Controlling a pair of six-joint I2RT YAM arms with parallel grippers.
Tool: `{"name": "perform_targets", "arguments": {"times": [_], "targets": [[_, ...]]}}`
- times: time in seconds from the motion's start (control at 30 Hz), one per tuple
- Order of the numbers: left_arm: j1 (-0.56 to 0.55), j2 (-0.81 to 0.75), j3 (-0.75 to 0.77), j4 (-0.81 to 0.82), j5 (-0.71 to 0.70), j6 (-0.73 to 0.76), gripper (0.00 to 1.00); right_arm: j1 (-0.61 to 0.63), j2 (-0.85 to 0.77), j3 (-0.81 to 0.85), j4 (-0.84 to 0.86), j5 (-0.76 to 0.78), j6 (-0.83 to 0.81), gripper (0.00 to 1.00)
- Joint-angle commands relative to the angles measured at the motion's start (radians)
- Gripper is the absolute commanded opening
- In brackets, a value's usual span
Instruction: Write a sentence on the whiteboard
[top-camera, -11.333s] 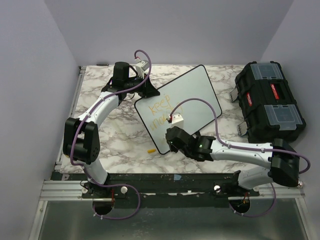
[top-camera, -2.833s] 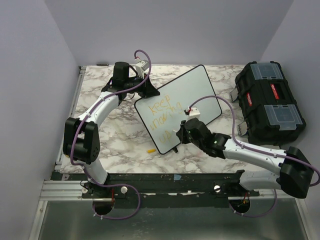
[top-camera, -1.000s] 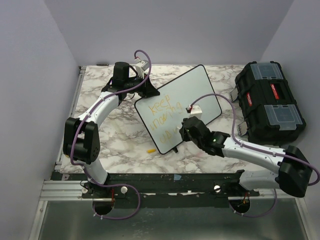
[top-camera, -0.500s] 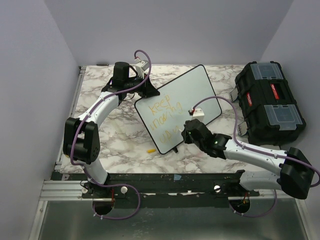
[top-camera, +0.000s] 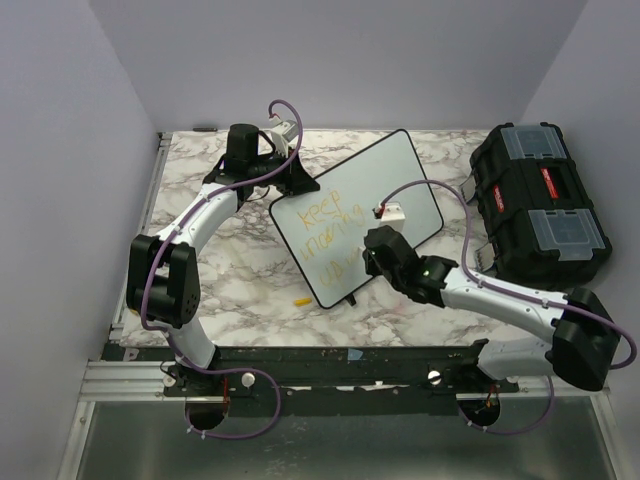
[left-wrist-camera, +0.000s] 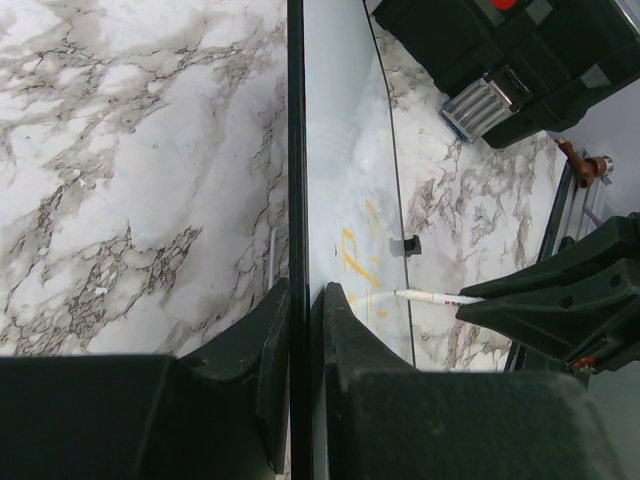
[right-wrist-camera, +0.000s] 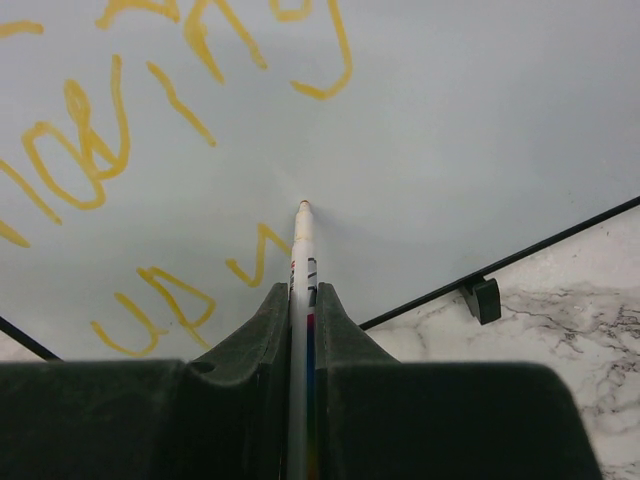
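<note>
The whiteboard (top-camera: 385, 180) lies tilted on the marble table, and my left gripper (top-camera: 290, 182) is shut on its far-left rim. In the left wrist view the jaws pinch that black rim (left-wrist-camera: 296, 150) edge-on. The yellow-orange sentence (top-camera: 332, 235) runs in three lines: "keep", a second word, then "up". My right gripper (top-camera: 368, 262) is shut on a white marker (right-wrist-camera: 302, 250). The marker's tip touches the board just right of a fresh stroke (right-wrist-camera: 255, 255) after "up". The left wrist view also shows the marker (left-wrist-camera: 435, 297) on the board.
A black plastic toolbox (top-camera: 540, 200) stands at the right side of the table. A small yellow cap (top-camera: 301, 300) lies on the marble near the board's near-left edge. A black clip (right-wrist-camera: 483, 297) sits under the board's near rim.
My right gripper has shifted a little across the board's lower line with the marker, and a new yellow stroke stands after "up". The left arm has not moved.
</note>
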Motion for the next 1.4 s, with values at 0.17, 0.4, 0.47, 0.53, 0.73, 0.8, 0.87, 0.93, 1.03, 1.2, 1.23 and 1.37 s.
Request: {"name": "perform_targets", "arguments": {"times": [0.17,0.4,0.47,0.53,0.73,0.8,0.87,0.93,1.03,1.2,1.23,1.37], "targets": [[-0.037,0.023,-0.024,-0.055,0.043,0.099,0.0,-0.012,-0.045,0.086,-0.004,0.067,-0.052,0.01],[-0.037,0.019,-0.024,-0.055,0.045,0.101,0.0,-0.075,-0.132,0.016,0.006,0.024,-0.033,0.01],[-0.037,0.018,-0.025,-0.056,0.042,0.101,0.0,-0.08,-0.166,-0.022,0.023,0.01,-0.033,0.01],[-0.037,0.018,-0.025,-0.056,0.042,0.101,0.0,-0.084,-0.184,-0.054,0.026,-0.006,-0.033,0.01],[-0.035,0.019,-0.025,-0.055,0.042,0.101,0.0,-0.091,-0.185,-0.11,0.046,-0.058,-0.019,0.01],[-0.036,0.019,-0.028,-0.052,0.042,0.099,0.0,-0.091,-0.178,-0.118,0.061,-0.073,-0.017,0.01],[-0.035,0.018,-0.028,-0.053,0.042,0.098,0.0,-0.091,-0.165,-0.114,0.069,-0.076,-0.017,0.01],[-0.036,0.016,-0.028,-0.052,0.043,0.1,0.0,-0.091,-0.151,-0.106,0.073,-0.077,-0.021,0.01],[-0.035,0.016,-0.028,-0.054,0.042,0.098,0.0,-0.092,-0.128,-0.092,0.079,-0.072,-0.024,0.01],[-0.035,0.016,-0.029,-0.054,0.041,0.101,0.0,-0.094,-0.098,-0.074,0.085,-0.061,-0.024,0.01],[-0.035,0.015,-0.028,-0.054,0.04,0.101,0.0,-0.096,-0.092,-0.072,0.086,-0.059,-0.024,0.01],[-0.035,0.016,-0.029,-0.055,0.041,0.101,0.0,-0.101,-0.076,-0.062,0.094,-0.058,-0.025,0.01]]}}
